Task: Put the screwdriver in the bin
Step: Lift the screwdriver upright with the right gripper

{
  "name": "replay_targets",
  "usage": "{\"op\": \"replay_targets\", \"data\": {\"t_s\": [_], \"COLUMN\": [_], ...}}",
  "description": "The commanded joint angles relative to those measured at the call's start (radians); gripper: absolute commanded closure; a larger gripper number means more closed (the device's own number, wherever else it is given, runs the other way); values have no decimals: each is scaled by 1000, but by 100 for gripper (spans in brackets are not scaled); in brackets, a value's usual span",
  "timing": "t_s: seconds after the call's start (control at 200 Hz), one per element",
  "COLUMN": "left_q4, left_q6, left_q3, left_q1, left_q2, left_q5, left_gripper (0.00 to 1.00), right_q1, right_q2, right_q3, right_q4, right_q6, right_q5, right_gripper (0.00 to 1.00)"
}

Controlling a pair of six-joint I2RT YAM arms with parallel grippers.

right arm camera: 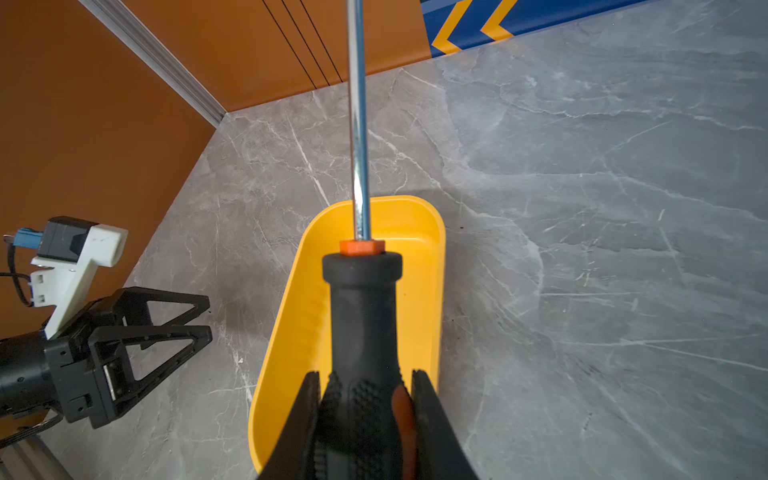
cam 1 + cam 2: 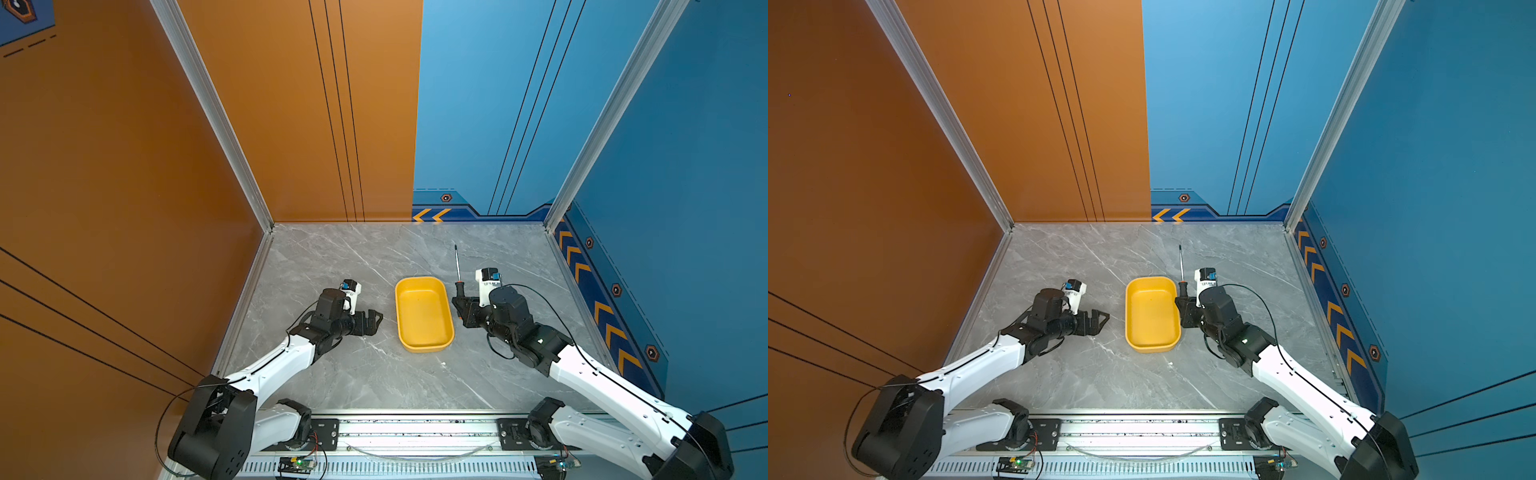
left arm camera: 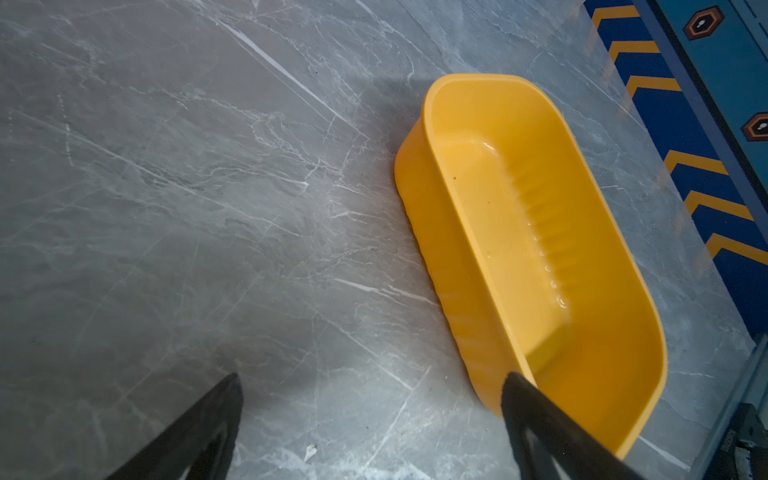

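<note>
A grey marble-patterned tabletop [image 2: 353, 374] sits inside a booth with orange walls on the left and blue walls on the right. Near its middle lies the bin [image 2: 424, 312], a shallow yellow tray with rounded corners, with nothing in it; it shows in both top views [image 2: 1152, 314].

The right tool [image 2: 459, 300] is clamped on the black handle of the screwdriver [image 2: 457, 266], just beside the bin's right rim. In the right wrist view the two black fingers [image 1: 432, 415] press against either side of the textured handle [image 1: 365, 332], and the bright metal shaft runs forward from an orange collar, with the bin [image 1: 299, 316] underneath and ahead of it. From above, the shaft points toward the back wall, past the far right corner of the bin.

The left tool [image 2: 376, 318] hangs open and holds nothing, near the bin's left side without touching it. In the left wrist view its two dark fingertips [image 3: 224, 399] stand well apart above the stone surface, with the bin [image 3: 478, 291] alongside.
</note>
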Motion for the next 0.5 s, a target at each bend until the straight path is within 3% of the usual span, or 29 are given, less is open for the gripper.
{"op": "replay_targets", "data": {"t_s": [0.0,0.17,0.491], "left_q4": [17,25,36], "left_q6": [-13,-11,-14], "left_q3": [15,16,15], "left_q1": [-9,-9,-9], "left_q2": [-13,0,11], "left_q5": [56,74,67], "left_gripper": [2,2,2], "right_q1": [33,124,238], "right_q2": [56,165,318], "right_q3": [31,76,153], "right_q4": [62,73,9], "right_q6": [27,69,209], "right_q5": [62,73,228], "right_gripper": [100,100,100]}}
